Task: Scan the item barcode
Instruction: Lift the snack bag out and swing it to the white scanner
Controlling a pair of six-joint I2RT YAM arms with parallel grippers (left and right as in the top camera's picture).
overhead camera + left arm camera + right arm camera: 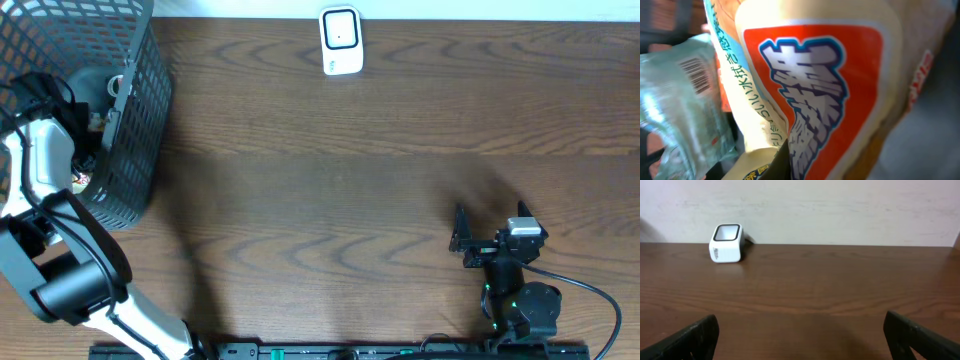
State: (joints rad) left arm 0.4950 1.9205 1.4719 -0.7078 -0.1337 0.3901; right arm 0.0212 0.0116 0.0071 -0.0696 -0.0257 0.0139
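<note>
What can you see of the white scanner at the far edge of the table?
The scanner is a small white box with rounded corners, plastic by its look. A black-rimmed window takes up its upper face, angled upward; the faint grey lettering on the front below it is too small to read. It stands upright at the far edge of the wooden table, touching only the tabletop.

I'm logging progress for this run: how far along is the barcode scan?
Early. Done: the left gripper is down in the mesh basket. In hand: its jaws are shut, apparently on an orange-and-cream packet, not yet lifted out. Left: carrying it to the white scanner at the far edge of the table and scanning it. The right gripper sits open and empty.
</note>
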